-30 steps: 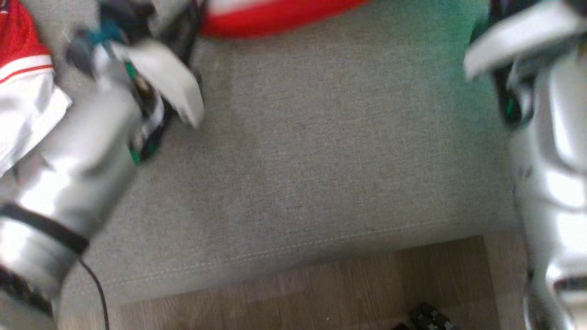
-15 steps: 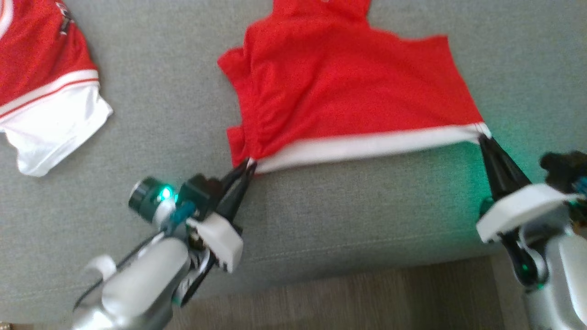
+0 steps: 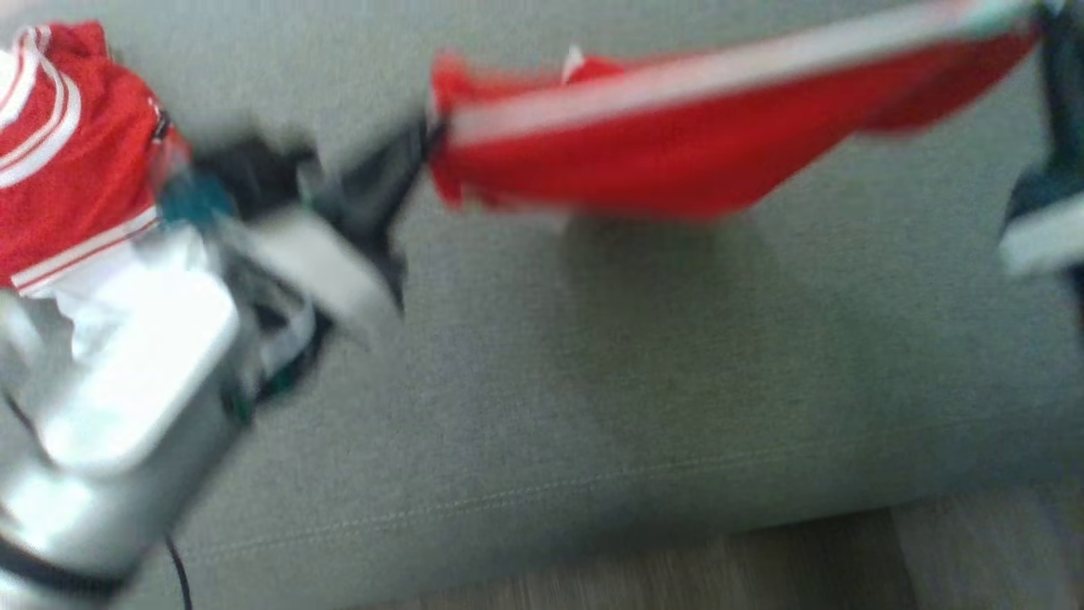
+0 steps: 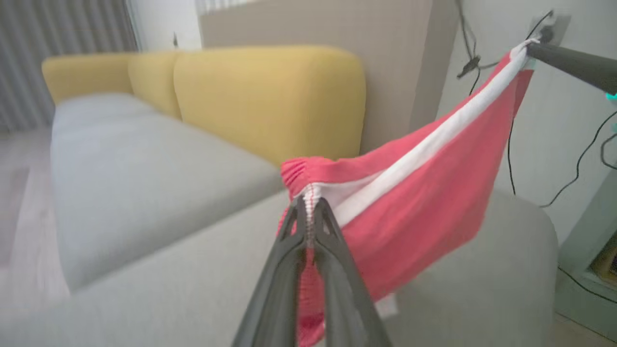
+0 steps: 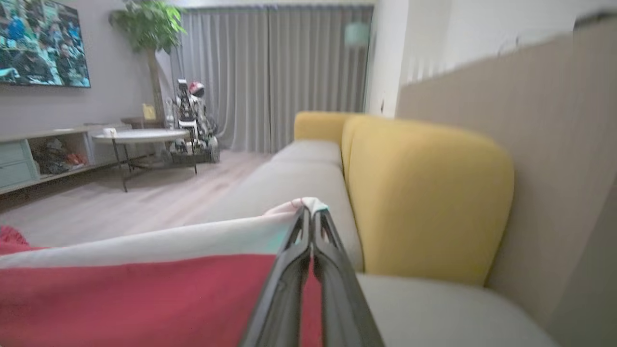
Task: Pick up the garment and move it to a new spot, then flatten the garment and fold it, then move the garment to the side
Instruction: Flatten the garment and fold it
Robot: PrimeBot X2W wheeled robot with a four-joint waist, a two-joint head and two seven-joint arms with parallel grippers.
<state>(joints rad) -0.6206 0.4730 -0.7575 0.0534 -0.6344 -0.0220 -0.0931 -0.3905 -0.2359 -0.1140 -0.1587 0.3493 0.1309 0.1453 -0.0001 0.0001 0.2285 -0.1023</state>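
The garment (image 3: 677,161), red with a white hem band, hangs stretched in the air between both grippers above the grey sofa seat (image 3: 593,381). My left gripper (image 3: 423,144) is shut on its left hem corner. In the left wrist view that gripper (image 4: 308,205) pinches the bunched corner and the garment (image 4: 424,193) slopes up to my right gripper (image 4: 530,48). At the top right edge of the head view, my right gripper (image 3: 1040,34) is shut on the other corner. The right wrist view has it (image 5: 311,207) closed on the white hem, the garment (image 5: 144,294) trailing left.
A second red and white garment (image 3: 59,152) lies on the seat at the far left, behind my left arm. Yellow back cushions (image 4: 270,96) line the sofa. Wooden floor (image 3: 762,559) runs along the seat's front edge. Cables (image 4: 578,159) hang on the wall.
Half a second ago the garment lay spread on the seat with both grippers on its hem corners; now it is lifted and hangs taut between them. The head view has shifted and blurred.
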